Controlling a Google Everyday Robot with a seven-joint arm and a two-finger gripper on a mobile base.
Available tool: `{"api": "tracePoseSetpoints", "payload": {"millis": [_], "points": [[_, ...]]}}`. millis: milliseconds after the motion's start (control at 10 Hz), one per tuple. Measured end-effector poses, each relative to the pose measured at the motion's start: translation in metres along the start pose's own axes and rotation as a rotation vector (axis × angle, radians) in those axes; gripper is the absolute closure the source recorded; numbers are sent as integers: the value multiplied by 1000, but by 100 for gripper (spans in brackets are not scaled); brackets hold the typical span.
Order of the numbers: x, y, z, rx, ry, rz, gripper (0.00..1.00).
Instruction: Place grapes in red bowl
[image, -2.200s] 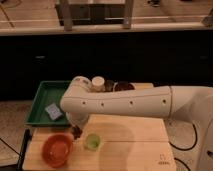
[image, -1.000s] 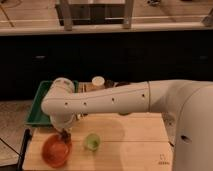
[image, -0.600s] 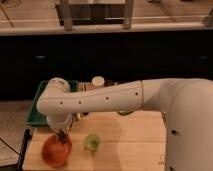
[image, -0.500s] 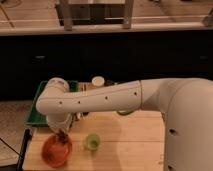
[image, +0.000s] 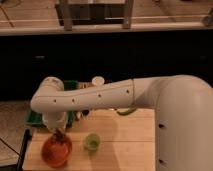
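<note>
The red bowl (image: 48, 156) is a wide orange-red bowl at the front left of the wooden table (image: 125, 147). My gripper (image: 58, 134) hangs from the white arm's elbow straight down over the bowl, its tip just above the bowl's inside. A small dark reddish lump at the tip looks like the grapes (image: 60, 138), right over the bowl's middle. The arm hides the rest of the gripper.
A small green cup (image: 91, 141) stands just right of the bowl. A green tray (image: 33, 118) lies behind the bowl at the left. A curved green vegetable (image: 128, 111) lies under the arm. A white cup (image: 98, 81) is at the back.
The arm has swung left and down, carrying the gripper from beside the green cup to above the red bowl. The last half second shows little motion.
</note>
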Motion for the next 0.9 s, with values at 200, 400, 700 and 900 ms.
{"api": "tracePoseSetpoints", "payload": {"millis": [200,400,700,900], "points": [[2,1,1,-10,-6,-17,100],[4,-4,3,-10,-13,-36,100],[6,-3,5,-19,-20,-52,100],[8,-7,7,-17,-24,-73,100]]}}
